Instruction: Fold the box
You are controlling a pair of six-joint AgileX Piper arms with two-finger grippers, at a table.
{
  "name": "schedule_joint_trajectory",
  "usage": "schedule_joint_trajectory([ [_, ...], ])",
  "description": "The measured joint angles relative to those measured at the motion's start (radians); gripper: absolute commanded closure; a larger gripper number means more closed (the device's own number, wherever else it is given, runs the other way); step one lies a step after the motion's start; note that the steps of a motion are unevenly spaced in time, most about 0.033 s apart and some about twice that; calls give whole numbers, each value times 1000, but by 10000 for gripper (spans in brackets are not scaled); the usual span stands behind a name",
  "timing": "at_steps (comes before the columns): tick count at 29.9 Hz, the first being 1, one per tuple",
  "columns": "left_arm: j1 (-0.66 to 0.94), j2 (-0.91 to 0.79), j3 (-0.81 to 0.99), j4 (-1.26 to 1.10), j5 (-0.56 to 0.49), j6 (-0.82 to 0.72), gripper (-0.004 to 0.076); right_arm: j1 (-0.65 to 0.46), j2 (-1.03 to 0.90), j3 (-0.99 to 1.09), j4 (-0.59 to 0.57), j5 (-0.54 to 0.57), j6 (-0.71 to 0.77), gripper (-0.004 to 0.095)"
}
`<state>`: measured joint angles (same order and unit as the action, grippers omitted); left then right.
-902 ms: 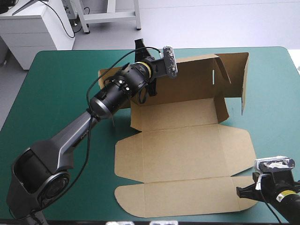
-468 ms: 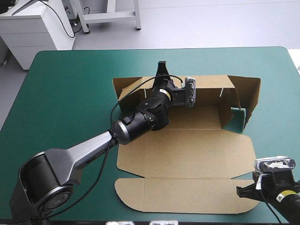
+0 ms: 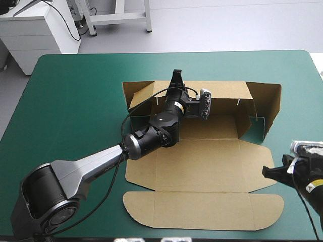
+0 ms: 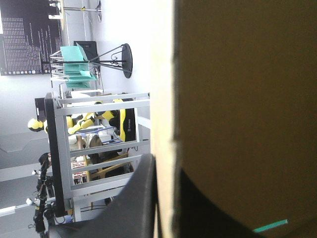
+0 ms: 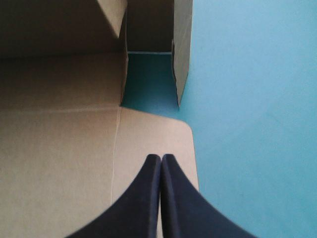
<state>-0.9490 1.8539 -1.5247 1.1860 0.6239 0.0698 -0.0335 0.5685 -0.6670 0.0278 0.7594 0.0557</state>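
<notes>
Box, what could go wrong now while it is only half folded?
The left pincer pinches only the top of the back wall; a slip might let it flop down. The right pincer is shut over the box, holding nothing, so it might slide.

The right end effector point(image 3: 265, 172) has advanced, seemingly over the box point(image 3: 202, 166).
</notes>
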Motion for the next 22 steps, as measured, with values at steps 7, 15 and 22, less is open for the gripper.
schedule_joint_trajectory([
  [7, 0, 15, 1, 36, 4, -47, 733, 0, 278, -237, -2, -74, 17, 928],
  [15, -7, 43, -6, 76, 34, -54, 732, 0, 590, -522, 73, -87, -22, 928],
  [22, -9, 46, -8, 84, 41, -54, 732, 0, 834, -765, 77, -89, -40, 928],
])
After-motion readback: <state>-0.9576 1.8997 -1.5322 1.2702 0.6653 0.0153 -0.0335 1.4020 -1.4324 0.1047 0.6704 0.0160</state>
